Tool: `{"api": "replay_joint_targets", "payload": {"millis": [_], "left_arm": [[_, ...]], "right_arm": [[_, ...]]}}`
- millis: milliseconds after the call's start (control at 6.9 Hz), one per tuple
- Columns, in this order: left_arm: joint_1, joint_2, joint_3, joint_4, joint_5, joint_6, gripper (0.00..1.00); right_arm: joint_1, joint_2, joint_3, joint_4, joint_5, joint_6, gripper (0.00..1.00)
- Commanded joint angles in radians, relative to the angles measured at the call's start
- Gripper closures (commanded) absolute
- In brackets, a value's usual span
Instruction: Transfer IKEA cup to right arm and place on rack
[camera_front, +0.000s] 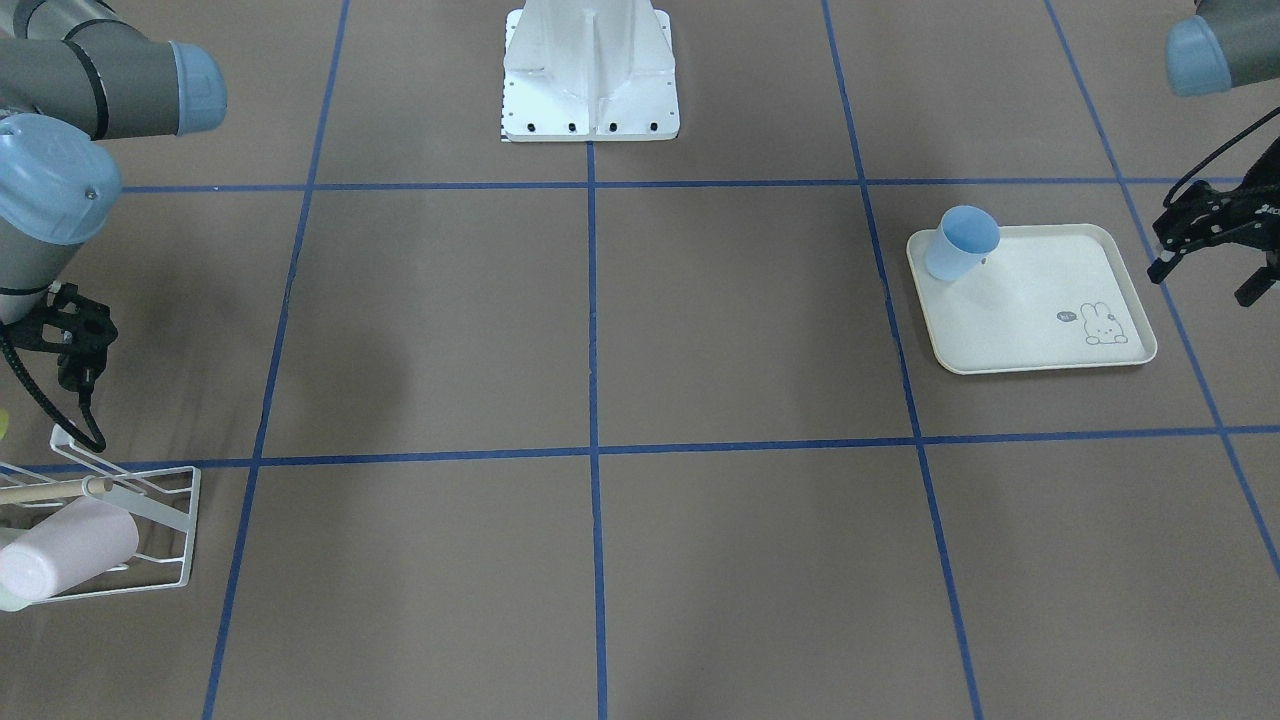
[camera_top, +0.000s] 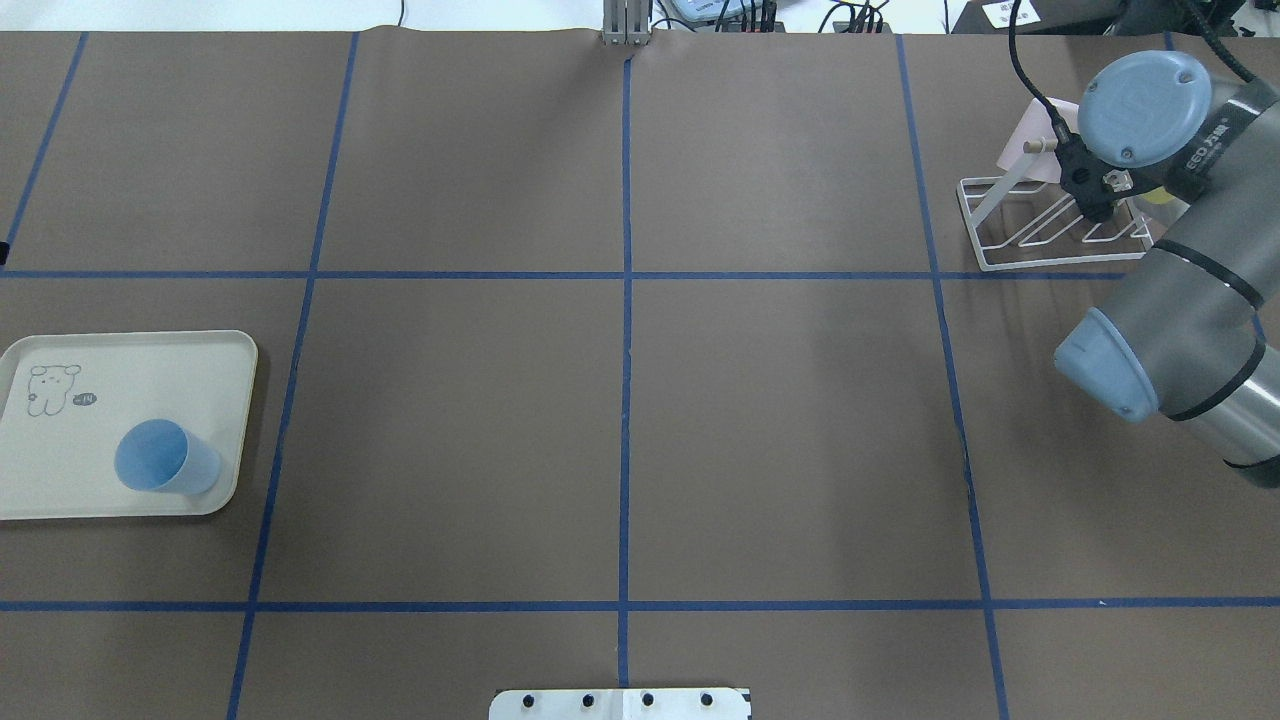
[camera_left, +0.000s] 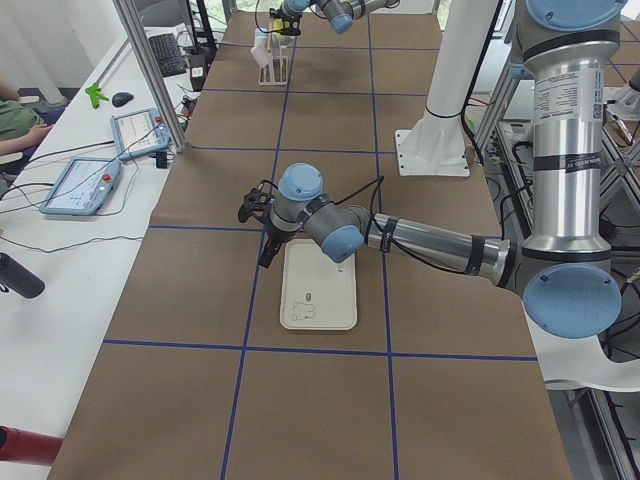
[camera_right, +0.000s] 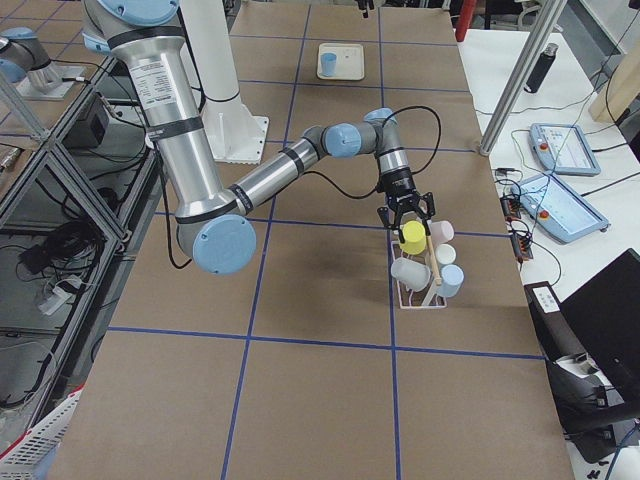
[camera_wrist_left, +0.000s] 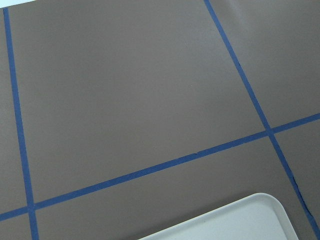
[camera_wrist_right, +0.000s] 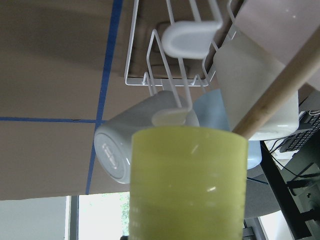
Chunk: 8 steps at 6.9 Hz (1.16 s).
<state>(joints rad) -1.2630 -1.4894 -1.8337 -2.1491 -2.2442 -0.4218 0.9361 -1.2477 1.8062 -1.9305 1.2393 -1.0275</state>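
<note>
The IKEA cup (camera_front: 963, 243), pale blue, stands upright on the cream tray (camera_front: 1060, 345) at the corner nearest the robot; it also shows in the overhead view (camera_top: 166, 460). My left gripper (camera_front: 1205, 280) hangs open beside the tray's outer edge, apart from the cup, with nothing between its fingers. At the other end of the table the right arm (camera_top: 1180, 330) holds its gripper (camera_right: 407, 212) over the rack (camera_front: 193, 525), fingers closed on a yellow cup (camera_wrist_right: 187, 185). The white wire rack (camera_top: 1060, 264) carries several cups and a wooden dowel (camera_wrist_right: 280, 95).
A pink cup (camera_front: 65, 550) lies on its side in the rack, with white and blue ones (camera_right: 452, 278) beside it. The robot's white base plate (camera_front: 590, 100) sits at mid-table. Blue tape lines grid the brown table cover. A tray corner (camera_wrist_left: 240, 220) shows in the left wrist view.
</note>
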Motion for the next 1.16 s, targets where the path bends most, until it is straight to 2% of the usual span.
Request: {"api": "replay_joint_targets", "payload": {"millis": [0, 1015], "left_arm": [[0.001, 0.000, 0.001, 0.000, 0.000, -0.002, 0.00], [0.002, -0.003, 0.005, -0.002, 0.000, -0.003, 0.00]], "right_arm": [[0.000, 0.001, -0.060, 0.077, 0.000, 0.000, 0.66], [-0.020, -0.006, -0.062, 0.076, -0.001, 0.009, 0.63]]}}
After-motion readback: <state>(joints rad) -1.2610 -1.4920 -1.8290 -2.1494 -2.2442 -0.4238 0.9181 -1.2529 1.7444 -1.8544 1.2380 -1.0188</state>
